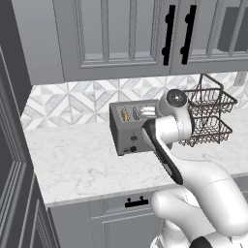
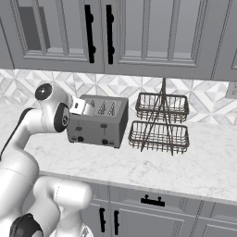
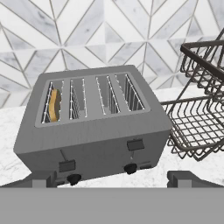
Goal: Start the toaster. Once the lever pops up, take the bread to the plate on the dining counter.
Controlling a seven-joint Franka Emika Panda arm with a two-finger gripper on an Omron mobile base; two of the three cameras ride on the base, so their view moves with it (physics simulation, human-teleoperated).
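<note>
Bread (image 3: 54, 105) half-sunk in toaster (image 3: 94, 131) slot

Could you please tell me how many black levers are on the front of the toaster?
2: the left lever sits low on the toaster front, below the bread; the right lever sits higher.

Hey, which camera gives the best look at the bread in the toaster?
The hand view: it looks down into the toaster, showing the bread in the leftmost slot. The left base view shows the bread only as a small golden sliver; in the right base view the arm covers that end.
</note>
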